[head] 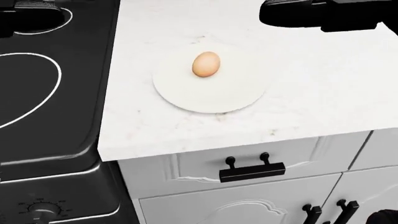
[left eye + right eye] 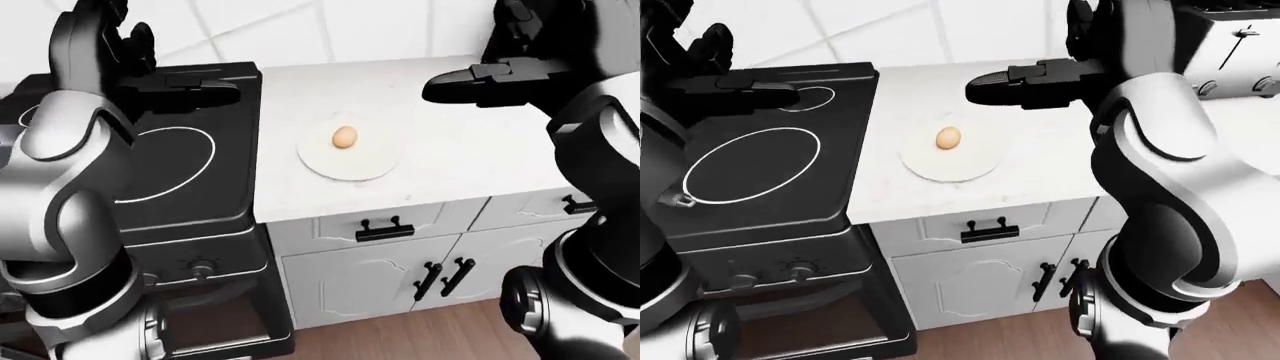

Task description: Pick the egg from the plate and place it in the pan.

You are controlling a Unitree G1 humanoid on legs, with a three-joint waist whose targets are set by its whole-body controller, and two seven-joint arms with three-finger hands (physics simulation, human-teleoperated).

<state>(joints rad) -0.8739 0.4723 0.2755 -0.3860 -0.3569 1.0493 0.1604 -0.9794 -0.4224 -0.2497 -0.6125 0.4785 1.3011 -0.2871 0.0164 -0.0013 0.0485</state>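
A brown egg (image 1: 205, 64) lies on a flat white plate (image 1: 211, 98) on the white counter, just right of the black stove. My right hand (image 2: 445, 84) hovers open above the counter, up and to the right of the egg, fingers stretched toward the left and holding nothing. My left hand (image 2: 210, 94) hovers open over the stove's top part, left of the egg, also holding nothing. In the head view both hands are only flat black shapes along the top edge. No pan shows in any view.
The black stove (image 1: 50, 107) with white ring burners fills the left. A drawer with a black handle (image 1: 252, 171) and cabinet doors sit below the white counter (image 1: 323, 93). A toaster (image 2: 1230, 45) stands at the top right in the right-eye view.
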